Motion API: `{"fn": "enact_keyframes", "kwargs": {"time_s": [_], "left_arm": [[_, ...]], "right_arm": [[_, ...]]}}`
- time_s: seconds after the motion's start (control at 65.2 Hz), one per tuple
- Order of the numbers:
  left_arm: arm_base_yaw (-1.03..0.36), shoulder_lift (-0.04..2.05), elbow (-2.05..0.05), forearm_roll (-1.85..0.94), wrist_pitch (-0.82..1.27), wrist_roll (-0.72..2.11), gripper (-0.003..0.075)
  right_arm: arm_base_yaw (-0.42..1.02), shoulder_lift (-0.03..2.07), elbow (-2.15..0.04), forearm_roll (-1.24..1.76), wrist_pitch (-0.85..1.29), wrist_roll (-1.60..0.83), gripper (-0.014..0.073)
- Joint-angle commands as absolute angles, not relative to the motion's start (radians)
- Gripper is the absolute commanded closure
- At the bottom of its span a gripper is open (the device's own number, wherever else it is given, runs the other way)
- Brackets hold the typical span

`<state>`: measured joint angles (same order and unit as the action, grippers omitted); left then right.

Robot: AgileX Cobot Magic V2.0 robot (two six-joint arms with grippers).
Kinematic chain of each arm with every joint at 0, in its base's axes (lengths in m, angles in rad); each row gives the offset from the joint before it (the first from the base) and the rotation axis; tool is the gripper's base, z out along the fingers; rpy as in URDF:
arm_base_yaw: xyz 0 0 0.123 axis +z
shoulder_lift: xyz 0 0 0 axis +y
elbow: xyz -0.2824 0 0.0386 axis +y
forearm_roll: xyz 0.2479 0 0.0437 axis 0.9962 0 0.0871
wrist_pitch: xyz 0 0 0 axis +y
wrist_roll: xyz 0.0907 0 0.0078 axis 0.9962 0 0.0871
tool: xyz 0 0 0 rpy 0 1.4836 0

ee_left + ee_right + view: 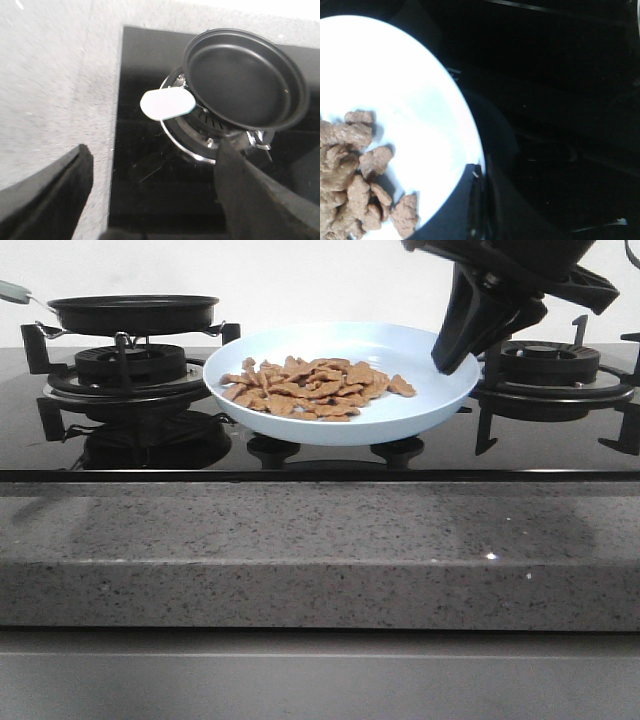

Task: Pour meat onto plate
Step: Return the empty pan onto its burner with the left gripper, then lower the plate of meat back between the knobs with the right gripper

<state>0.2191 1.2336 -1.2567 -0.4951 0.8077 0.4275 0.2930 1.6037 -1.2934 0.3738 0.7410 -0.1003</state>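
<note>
Front view tells me the pour looks done: the meat (315, 388) lies heaped on the plate (420, 415), left of centre, around nine o'clock. My right gripper (455, 345) pinches the rim at three o'clock. My left gripper (150, 200) hangs spread, grasping nothing, over the pan (245, 80), which looks bare.

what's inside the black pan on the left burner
Nothing: the pan is empty in the left wrist view. The meat lies on the plate.
</note>
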Motion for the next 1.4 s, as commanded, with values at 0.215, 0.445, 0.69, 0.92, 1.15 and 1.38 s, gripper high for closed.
{"fn": "enact_keyframes", "kwargs": {"time_s": [0.215, 0.445, 0.69, 0.92, 1.15, 1.38], "left_arm": [[-0.014, 0.953, -1.087, -0.357, 0.736, 0.342, 0.0219], [-0.151, 0.788, -0.923, -0.143, 0.747, 0.171, 0.0219], [-0.155, 0.679, -0.846, -0.091, 0.786, 0.141, 0.0219], [-0.155, 0.679, -0.846, -0.117, 0.789, 0.141, 0.0219], [-0.155, 0.679, -0.846, -0.117, 0.789, 0.141, 0.0219], [-0.155, 0.679, -0.846, -0.146, 0.789, 0.141, 0.022]], "right_arm": [[0.29, 1.561, -1.32, 0.393, 0.707, -0.114, 0.0662], [0.29, 1.561, -1.32, 0.393, 0.707, -0.114, 0.0662], [0.29, 1.561, -1.32, 0.393, 0.707, -0.114, 0.0662], [0.29, 1.561, -1.32, 0.394, 0.706, -0.114, 0.0662], [0.273, 1.564, -1.378, 0.393, 0.73, -0.114, 0.0662], [0.187, 1.637, -1.59, 0.41, 0.84, -0.114, 0.0662]]}}
